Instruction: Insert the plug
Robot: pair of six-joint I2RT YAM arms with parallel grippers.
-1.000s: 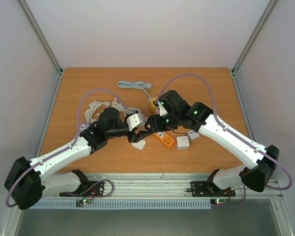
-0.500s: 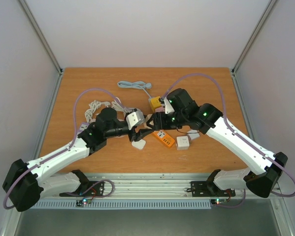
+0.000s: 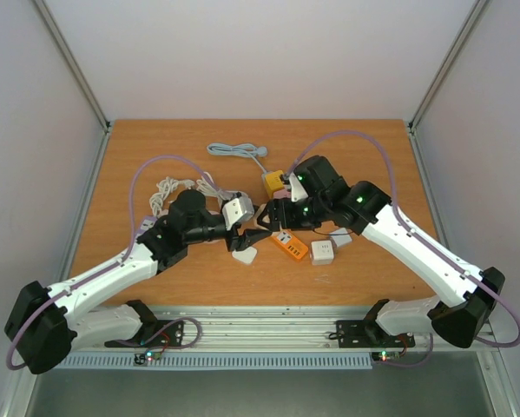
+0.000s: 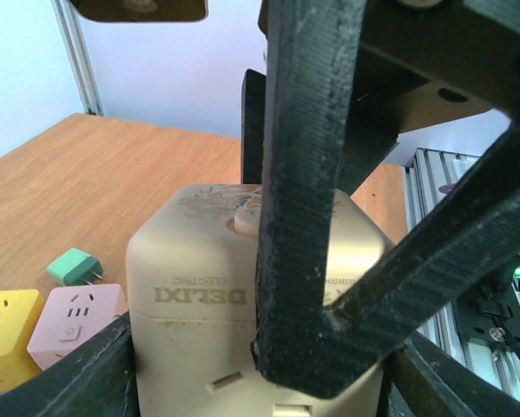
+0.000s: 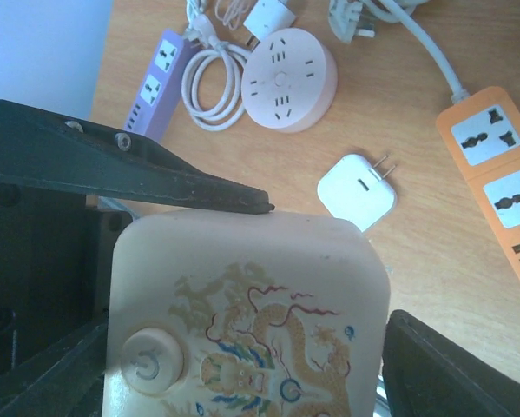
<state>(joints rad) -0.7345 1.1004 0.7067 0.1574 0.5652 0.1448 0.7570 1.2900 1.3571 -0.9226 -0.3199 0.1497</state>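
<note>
A cream socket cube [image 3: 237, 209] with a dragon print and a power button is held off the table between both arms. My left gripper [image 3: 233, 219] is shut on it; its fingers [image 4: 99, 369] flank the cube [image 4: 199, 287]. My right gripper [image 3: 261, 215] meets it from the right. In the right wrist view the cube [image 5: 251, 287] fills the space between the right gripper [image 5: 246, 369] fingers, which are closing on its sides. A white two-pin plug adapter [image 5: 357, 191] lies loose on the table below, and it also shows in the top view [image 3: 244, 255].
An orange power strip [image 3: 290, 246] lies under the right gripper. White cubes [image 3: 322, 252] and a yellow cube [image 3: 273, 183] sit nearby. A grey cable [image 3: 233, 151] lies at the back. A round pink socket [image 5: 289, 78], a purple strip [image 5: 160, 82] and coiled white cable are at the left.
My right arm has moved up slightly, its fingers still at the cube. My left gripper has carried the cube slightly right and up.
</note>
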